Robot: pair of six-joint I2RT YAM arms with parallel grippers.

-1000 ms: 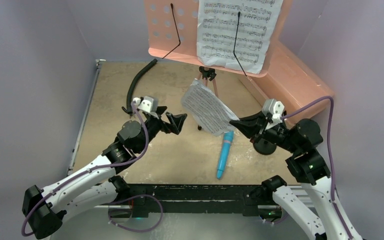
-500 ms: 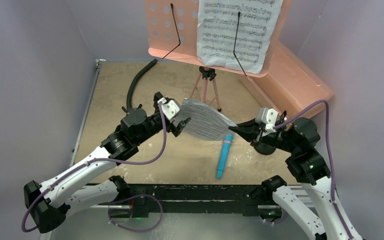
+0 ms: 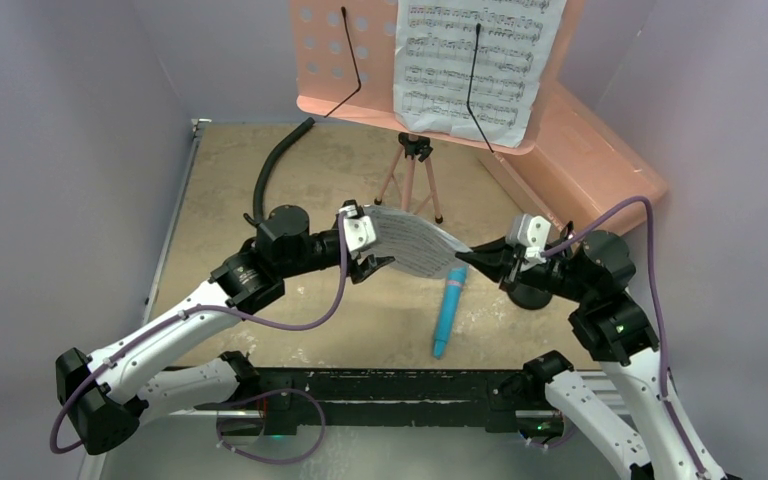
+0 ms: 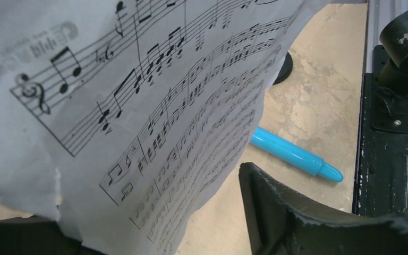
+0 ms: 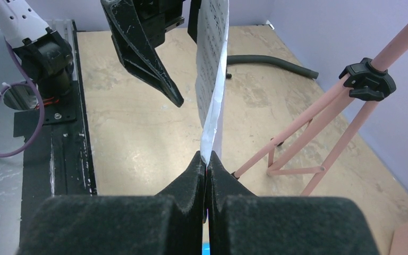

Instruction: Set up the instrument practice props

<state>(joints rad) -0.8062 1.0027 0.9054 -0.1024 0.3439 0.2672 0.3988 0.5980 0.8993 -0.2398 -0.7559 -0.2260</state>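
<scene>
A pink perforated music stand (image 3: 340,95) on tripod legs (image 5: 319,117) holds one sheet-music page (image 3: 470,60) at the back. The second page (image 3: 415,245) hangs in the air above the table. My right gripper (image 3: 465,260) is shut on its right corner, fingertips pinched together (image 5: 205,158). My left gripper (image 3: 372,255) is open around the page's left edge: one finger (image 5: 143,53) stands clear of the paper, the other is behind it. The blue marker pen (image 3: 449,315) lies on the table below. The black mic stand base (image 3: 532,297) is mostly hidden under my right arm.
A curved black hose (image 3: 275,170) lies at the back left. The large pink box (image 3: 590,160) leans along the right wall. A black rail (image 3: 390,385) runs along the near edge between the arm bases.
My left arm swung right to the held page and its jaws have narrowed around the left edge. The page dropped from tilted up to flatter. My right gripper kept its pinch.
</scene>
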